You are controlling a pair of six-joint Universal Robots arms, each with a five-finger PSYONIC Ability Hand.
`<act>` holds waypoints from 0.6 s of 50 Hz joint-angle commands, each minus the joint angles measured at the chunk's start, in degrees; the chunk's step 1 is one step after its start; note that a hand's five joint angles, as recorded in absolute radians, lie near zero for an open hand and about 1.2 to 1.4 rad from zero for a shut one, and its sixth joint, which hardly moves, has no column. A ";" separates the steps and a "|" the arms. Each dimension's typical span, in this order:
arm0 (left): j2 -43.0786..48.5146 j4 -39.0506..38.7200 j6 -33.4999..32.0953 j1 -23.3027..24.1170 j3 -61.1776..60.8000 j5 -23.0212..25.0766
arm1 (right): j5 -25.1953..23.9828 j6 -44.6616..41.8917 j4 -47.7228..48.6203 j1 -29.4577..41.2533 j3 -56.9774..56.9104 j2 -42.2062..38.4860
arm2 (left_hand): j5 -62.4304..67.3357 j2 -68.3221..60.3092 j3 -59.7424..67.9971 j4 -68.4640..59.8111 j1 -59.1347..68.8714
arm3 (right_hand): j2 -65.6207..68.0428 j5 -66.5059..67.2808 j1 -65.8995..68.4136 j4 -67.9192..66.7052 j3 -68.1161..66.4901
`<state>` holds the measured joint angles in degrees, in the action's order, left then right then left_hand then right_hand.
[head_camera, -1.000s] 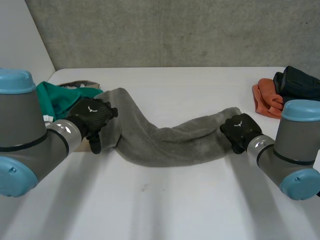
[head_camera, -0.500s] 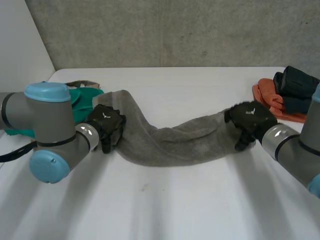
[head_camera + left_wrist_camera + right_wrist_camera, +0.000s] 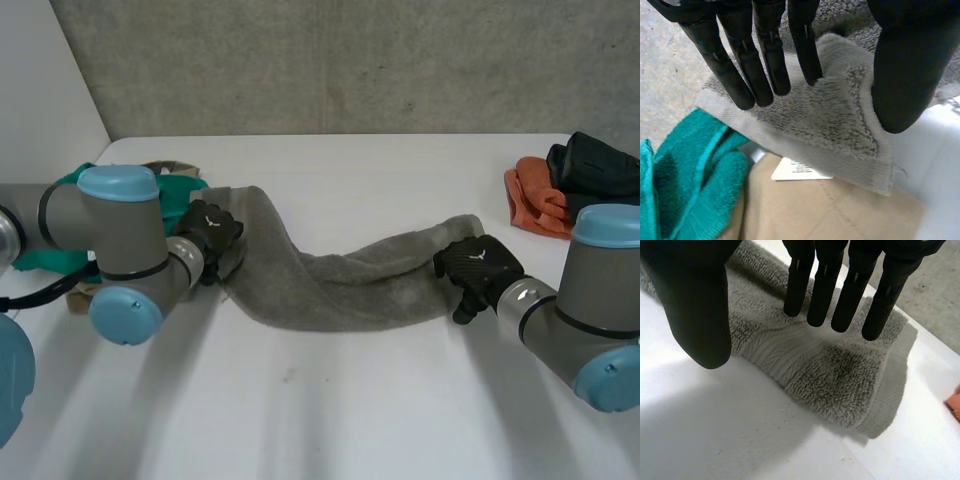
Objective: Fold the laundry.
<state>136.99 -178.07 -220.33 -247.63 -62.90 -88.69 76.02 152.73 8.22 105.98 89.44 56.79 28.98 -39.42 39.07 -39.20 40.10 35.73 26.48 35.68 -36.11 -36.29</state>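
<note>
Across the white table (image 3: 330,420), a grey towel (image 3: 330,285) lies as a long bunched band from 9 o'clock to 3 o'clock, sagging toward 6 o'clock at mid-length.

The left hand (image 3: 208,232) sits at the towel's 9 o'clock end. In the left wrist view its fingers (image 3: 765,50) are straight, set apart from the thumb, over a hemmed corner and clamping nothing. The right hand (image 3: 472,265) sits at the 3 o'clock end. Its fingers (image 3: 825,285) are likewise straight and unclamped, over the short edge.

The step in hand appears to be taking both ends to spread the towel flat.
1. Pinch only the hemmed corner at each end.
2. Draw the hands apart evenly, so the band opens without a twist.
3. Keep the left hand off the green cloth (image 3: 685,165) and the tan cloth (image 3: 830,215) that lie just beside and under that corner.

An orange cloth (image 3: 530,200) and a dark garment (image 3: 595,165) lie well apart at 2 o'clock.

Not determinable:
- whether the fingertips touch the pile;
- how many layers the bunched towel holds;
- the text on the white label (image 3: 797,170).
</note>
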 commanded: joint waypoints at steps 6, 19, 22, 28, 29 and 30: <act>-0.05 -0.88 -0.37 -0.05 0.94 0.45 | 0.18 0.29 2.85 -0.51 -3.31 -2.91 | 41.02 -40.58 40.93 -40.80 39.90 | 44.27 43.52 44.32 -43.89 -43.71; -30.43 -0.79 6.73 -1.89 -5.74 0.62 | -0.96 6.44 0.58 -4.46 -2.51 14.83 | 41.02 -40.58 40.93 -40.80 39.90 | 44.27 43.52 44.32 -43.89 -43.71; -35.46 -0.09 9.55 -2.42 -5.48 1.94 | -1.75 8.55 -2.24 -5.25 -5.06 20.02 | 41.02 -40.58 40.93 -40.80 39.90 | 44.27 43.52 44.32 -43.89 -43.71; -43.12 3.42 15.10 -5.23 -3.46 6.86 | -3.33 13.29 -10.76 -9.38 -13.58 27.23 | 41.02 -40.58 40.93 -40.80 39.90 | 44.27 43.52 44.32 -43.89 -43.71; -43.30 4.13 15.62 -5.58 -3.20 7.39 | -3.59 13.82 -11.90 -9.82 -14.81 27.15 | 41.02 -40.58 40.93 -40.80 39.90 | 44.27 43.52 44.32 -43.89 -43.71; -43.30 4.83 15.89 -5.93 -3.02 7.74 | -4.03 14.17 -13.04 -10.17 -15.87 26.89 | 41.02 -40.58 40.93 -40.80 39.90 | 44.27 43.52 44.32 -43.89 -43.71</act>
<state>97.50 -176.74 -208.37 -251.29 -67.64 -84.50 73.55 163.57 2.42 98.64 80.62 80.54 56.74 -68.56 68.05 -68.43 66.43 67.56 56.64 64.46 -68.45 -68.08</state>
